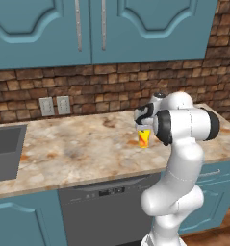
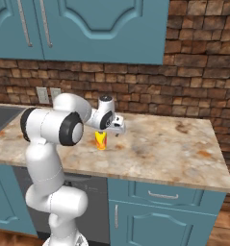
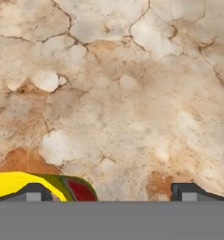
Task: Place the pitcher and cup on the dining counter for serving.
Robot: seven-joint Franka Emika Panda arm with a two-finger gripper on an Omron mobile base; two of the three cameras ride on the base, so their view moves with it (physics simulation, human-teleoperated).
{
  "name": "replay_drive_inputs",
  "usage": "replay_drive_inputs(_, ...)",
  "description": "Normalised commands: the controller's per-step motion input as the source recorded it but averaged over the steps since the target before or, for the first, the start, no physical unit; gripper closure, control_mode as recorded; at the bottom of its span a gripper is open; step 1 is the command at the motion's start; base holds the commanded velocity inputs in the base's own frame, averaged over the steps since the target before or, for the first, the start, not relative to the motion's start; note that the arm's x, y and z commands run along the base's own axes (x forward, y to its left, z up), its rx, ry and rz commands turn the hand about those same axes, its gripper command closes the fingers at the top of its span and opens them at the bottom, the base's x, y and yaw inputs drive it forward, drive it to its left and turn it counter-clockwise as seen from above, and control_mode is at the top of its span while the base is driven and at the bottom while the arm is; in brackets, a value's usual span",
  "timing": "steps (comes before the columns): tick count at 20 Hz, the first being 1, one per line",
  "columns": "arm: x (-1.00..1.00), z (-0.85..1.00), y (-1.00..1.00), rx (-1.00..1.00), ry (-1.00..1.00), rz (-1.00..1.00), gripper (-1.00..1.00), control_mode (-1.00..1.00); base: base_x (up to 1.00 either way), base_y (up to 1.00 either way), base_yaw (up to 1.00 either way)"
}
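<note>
The cup point(image 1: 144, 137), a small yellow tumbler with an orange-red lower part, is seen standing upright on the marbled surface point(image 1: 87, 149) below the brick backsplash point(image 2: 193, 91), roughly midway between the wall and the front edge and well apart from the dark sink point(image 1: 6, 149). The tool point(image 2: 114, 126) is held just above and slightly beside it, released, with its jaws spread wide and nothing between them. In the hand view the cup's rim point(image 3: 38, 183) is cut off at the lower left, under one fingertip point(image 3: 31, 191), so the tool is judged to be off centre, not yet astride the cup. For a sound pick the hand should be shifted sideways until the rim sits evenly between both fingertips, then lowered straight down so that neither finger strikes the rim and tips the light tumbler. The jaws should be closed on the upper wall, gently, and the cup lifted vertically before it is carried off toward the dining counter. The pitcher cannot be located from these views.
</note>
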Motion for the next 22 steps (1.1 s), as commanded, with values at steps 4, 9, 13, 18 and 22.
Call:
replay_drive_inputs(4, 0.00, -0.39, 0.00, 0.00, 0.04, 0.00, 1.00, -1.00, 0.00, 0.00, 0.00)
replay_drive_inputs(9, 0.00, -0.24, 0.00, 0.00, -0.01, 0.00, 1.00, -1.00, 0.00, 0.00, 0.00)
replay_drive_inputs(13, -0.22, -0.16, 0.00, 0.00, -0.10, 0.00, 1.00, -1.00, 0.00, 0.00, 0.00)
replay_drive_inputs(18, -0.42, -0.04, 0.00, 0.01, -0.13, 0.00, 1.00, -1.00, 0.00, 0.00, 0.00)
replay_drive_inputs(22, -0.70, 0.27, -0.01, 0.00, -0.23, 0.00, 1.00, -1.00, 0.00, 0.00, 0.00)
